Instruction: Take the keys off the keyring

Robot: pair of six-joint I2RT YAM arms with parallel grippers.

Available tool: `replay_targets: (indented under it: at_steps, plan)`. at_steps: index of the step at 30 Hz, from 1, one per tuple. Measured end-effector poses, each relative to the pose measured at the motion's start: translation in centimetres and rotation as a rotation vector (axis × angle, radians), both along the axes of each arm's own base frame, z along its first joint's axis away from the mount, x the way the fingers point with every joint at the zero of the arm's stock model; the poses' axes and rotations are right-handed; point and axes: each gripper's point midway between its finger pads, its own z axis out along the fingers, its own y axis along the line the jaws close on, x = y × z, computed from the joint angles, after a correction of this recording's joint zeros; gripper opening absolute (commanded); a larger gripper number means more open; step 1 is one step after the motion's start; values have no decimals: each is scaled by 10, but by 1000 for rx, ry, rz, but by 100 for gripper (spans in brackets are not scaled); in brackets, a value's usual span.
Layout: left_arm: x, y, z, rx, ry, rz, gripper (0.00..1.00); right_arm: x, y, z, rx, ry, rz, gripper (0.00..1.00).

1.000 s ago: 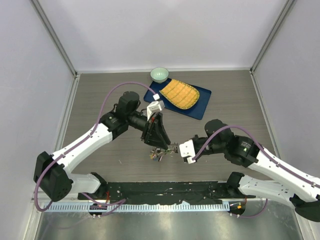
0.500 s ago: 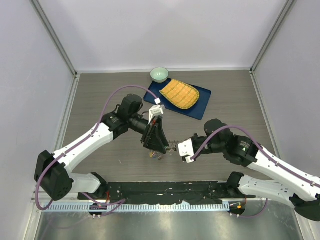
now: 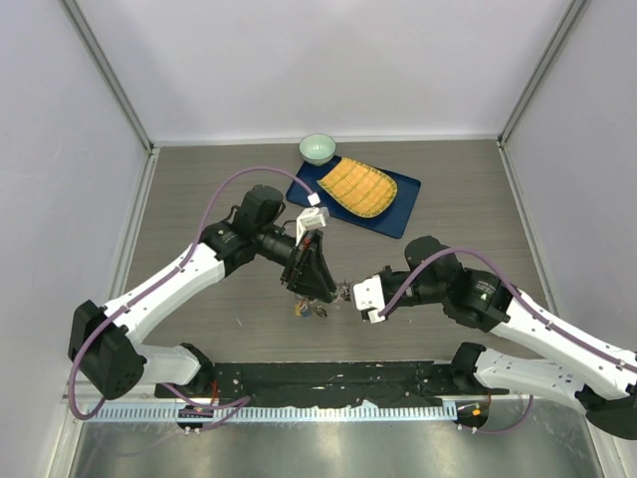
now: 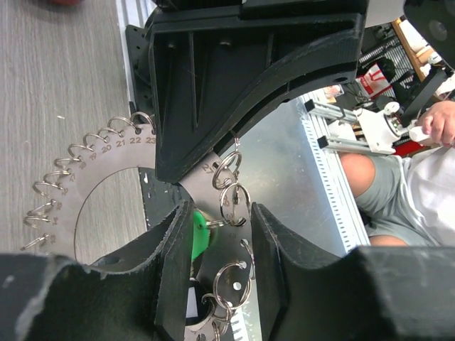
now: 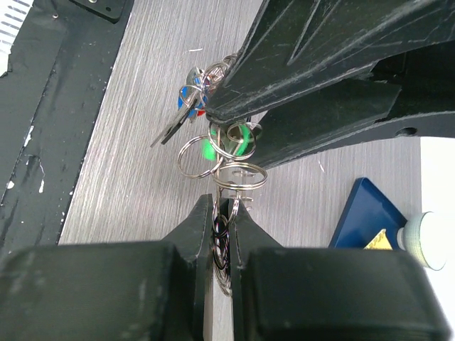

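A high overhead camera looks down on the table [image 3: 199,179]; both wrist cameras closely share the keyring [image 4: 92,174].

At 6 o'clock, the right gripper [image 5: 222,204] was seen closed on the thin edge of the keyring [image 5: 222,245]. Small split rings [image 5: 240,176] were hung just above it. The left gripper [image 5: 227,128] was pointed in from 2 o'clock, with a green key head [image 5: 243,135] seen between its black fingers [image 5: 320,42]; whether it was gripped could not be told. Keys [image 5: 186,106] with blue and red heads were splayed toward 10 o'clock over the grey table [image 5: 128,177]. A blue tray [image 5: 359,209] corner was shown at 4 o'clock.
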Motion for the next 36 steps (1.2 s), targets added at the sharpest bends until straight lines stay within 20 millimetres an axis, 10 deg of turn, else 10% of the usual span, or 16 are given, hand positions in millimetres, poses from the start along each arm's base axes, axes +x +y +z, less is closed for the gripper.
replay_targets:
  at_steps: [10, 21, 32, 33, 34, 36]
  plan:
    - [0, 1, 7, -4, -35, -8, 0, 1, 1, -9, -19, 29, -9, 1]
    - [9, 4, 5, -7, -176, 65, 0, 0, 7, -14, 40, 140, -69, 1]
    - [13, 19, 46, -163, -461, 243, 0, 7, 9, -18, 109, 265, -200, 1]
    - [14, 20, 47, -170, -470, 255, 7, 9, 9, -18, 117, 274, -217, 1]
    - [16, 21, 46, -169, -471, 276, 34, 12, 9, -18, 125, 283, -240, 1]
    - [21, 22, 43, -158, -472, 320, 48, 18, 9, -17, 145, 303, -289, 1]
